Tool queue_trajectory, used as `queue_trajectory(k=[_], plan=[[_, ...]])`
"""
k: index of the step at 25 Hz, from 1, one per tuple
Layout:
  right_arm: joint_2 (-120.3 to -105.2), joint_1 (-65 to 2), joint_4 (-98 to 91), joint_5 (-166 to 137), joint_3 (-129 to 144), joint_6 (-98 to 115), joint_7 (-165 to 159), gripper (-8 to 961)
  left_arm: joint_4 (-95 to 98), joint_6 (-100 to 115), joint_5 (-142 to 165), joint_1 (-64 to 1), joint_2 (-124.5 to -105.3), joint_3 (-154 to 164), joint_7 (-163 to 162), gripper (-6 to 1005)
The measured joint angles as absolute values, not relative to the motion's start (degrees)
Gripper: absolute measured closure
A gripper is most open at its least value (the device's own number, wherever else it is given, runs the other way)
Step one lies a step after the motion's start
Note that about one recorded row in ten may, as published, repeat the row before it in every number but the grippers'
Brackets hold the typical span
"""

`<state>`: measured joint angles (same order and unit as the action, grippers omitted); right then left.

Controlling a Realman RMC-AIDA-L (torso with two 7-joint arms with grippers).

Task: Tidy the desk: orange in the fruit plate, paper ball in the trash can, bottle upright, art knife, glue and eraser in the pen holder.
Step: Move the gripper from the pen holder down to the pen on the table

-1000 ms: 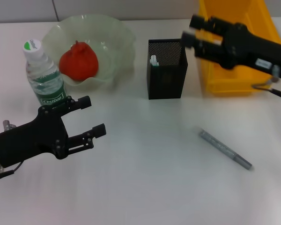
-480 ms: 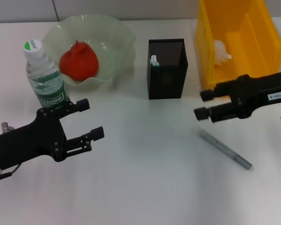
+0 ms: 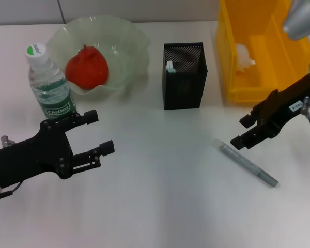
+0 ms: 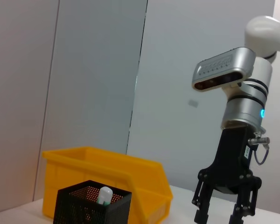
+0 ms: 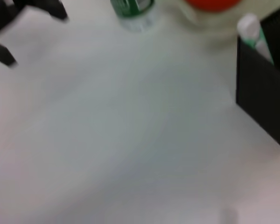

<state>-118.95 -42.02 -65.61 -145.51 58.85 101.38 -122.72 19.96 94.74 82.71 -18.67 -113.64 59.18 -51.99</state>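
Observation:
The orange [image 3: 87, 67] lies in the fruit plate [image 3: 129, 32]. The bottle [image 3: 49, 85] stands upright beside the plate. The pen holder [image 3: 183, 82] holds a white-capped glue stick [image 3: 170, 66]. The paper ball [image 3: 244, 56] lies in the yellow trash can [image 3: 258, 77]. The grey art knife [image 3: 248, 164] lies flat on the table. My right gripper [image 3: 239, 133] is open and empty, low over the table just beyond the knife's far end. My left gripper [image 3: 102, 131] is open and empty in front of the bottle. The eraser is not in view.
The left wrist view shows the trash can [image 4: 107, 172], the pen holder [image 4: 91, 207] and my right gripper [image 4: 224, 212] pointing down. The right wrist view shows the pen holder [image 5: 266, 93], the bottle's base [image 5: 133, 7] and bare white table.
My right arm has swung from above the pen holder and trash can down and toward me, ending low beside the art knife. The left arm has stayed still.

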Motion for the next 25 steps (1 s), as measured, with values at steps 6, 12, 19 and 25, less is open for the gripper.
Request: queue_trajectory(k=[6, 12, 19, 25], plan=[[-119.09, -43.1, -65.5, -147.9, 66.5, 99.3, -126.7, 271, 19.6, 94.4, 84.0, -18.4, -113.81, 59.3, -50.0, 197], [-119.1, -43.5, -65.4, -149.7, 72.3, 96.7, -129.6, 272, 19.9, 94.4, 86.9, -18.3, -114.0, 59.4, -48.6, 197], [-119.16, -43.7, -65.4, -150.3, 77.9, 94.6, -132.4, 276, 20.1, 95.1, 91.9, -18.9, -114.0, 59.5, -47.6, 197], [-119.27, -43.6, -65.4, -150.4, 82.1, 93.0, -134.4, 278, 20.2, 94.7, 92.2, -19.1, -114.24, 59.6, -47.6, 197]])
